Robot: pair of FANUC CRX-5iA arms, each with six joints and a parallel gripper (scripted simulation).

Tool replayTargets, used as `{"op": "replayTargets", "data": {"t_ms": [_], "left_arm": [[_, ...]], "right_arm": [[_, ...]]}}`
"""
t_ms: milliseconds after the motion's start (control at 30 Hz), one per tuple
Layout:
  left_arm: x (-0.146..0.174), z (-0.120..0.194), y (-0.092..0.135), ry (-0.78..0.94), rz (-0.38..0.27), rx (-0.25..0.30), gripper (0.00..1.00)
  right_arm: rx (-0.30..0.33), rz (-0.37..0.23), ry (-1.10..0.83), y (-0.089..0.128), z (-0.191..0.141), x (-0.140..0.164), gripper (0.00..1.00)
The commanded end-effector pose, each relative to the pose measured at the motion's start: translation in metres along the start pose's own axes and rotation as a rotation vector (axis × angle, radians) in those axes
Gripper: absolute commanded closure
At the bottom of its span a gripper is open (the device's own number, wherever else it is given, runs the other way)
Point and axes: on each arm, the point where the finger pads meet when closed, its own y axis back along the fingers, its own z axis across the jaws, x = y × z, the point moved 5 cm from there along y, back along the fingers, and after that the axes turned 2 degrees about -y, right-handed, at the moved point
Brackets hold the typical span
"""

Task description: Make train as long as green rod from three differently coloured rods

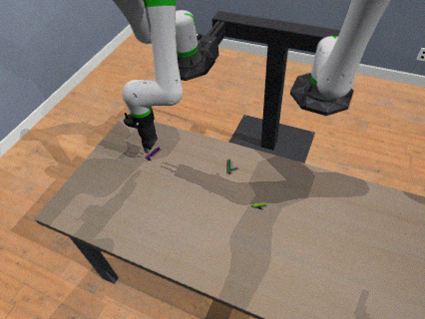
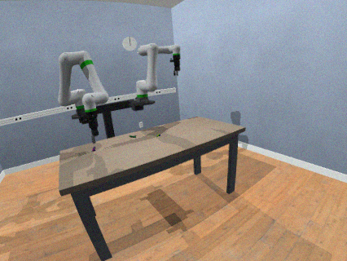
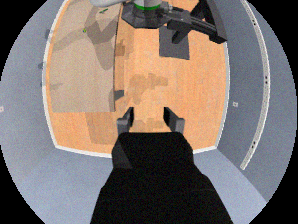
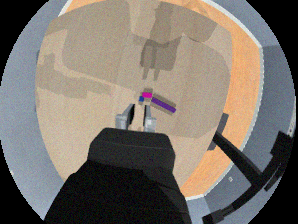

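Note:
A purple rod point(image 1: 155, 151) point(image 4: 164, 104) lies by the table's far left part. A magenta rod point(image 4: 147, 95) is at its end, angled to it, and a small blue rod point(image 4: 141, 99) is beside the magenta one. My right gripper point(image 1: 147, 150) point(image 4: 139, 110) is partly open just above them, with nothing seen between its fingers. A green rod point(image 1: 228, 166) point(image 2: 133, 136) point(image 3: 103, 10) has a small greyish rod point(image 1: 234, 168) beside it. A lime rod point(image 1: 258, 204) point(image 3: 84, 31) lies by a small blue piece point(image 1: 260, 207). My left gripper point(image 2: 176, 73) point(image 3: 148, 113) is open and empty, high up.
The table point(image 1: 190, 249) point(image 2: 118, 163) carries all the rods; its left edge is near the right gripper. A black stand point(image 1: 273, 95) with both arm bases is behind the table. Arm shadows cross the table top.

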Motion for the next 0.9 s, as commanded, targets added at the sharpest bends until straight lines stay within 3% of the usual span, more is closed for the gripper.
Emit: {"op": "replayTargets", "data": {"t_ms": [0,867], "left_arm": [[0.000,0.000,0.001,0.000,-0.002,0.000,0.00],[0.000,0.000,0.001,0.000,-0.002,0.000,0.00]], "right_arm": [[0.002,0.000,0.001,-0.001,-0.001,0.000,0.56],[0.002,0.000,0.001,-0.035,-0.001,0.000,0.56]]}}
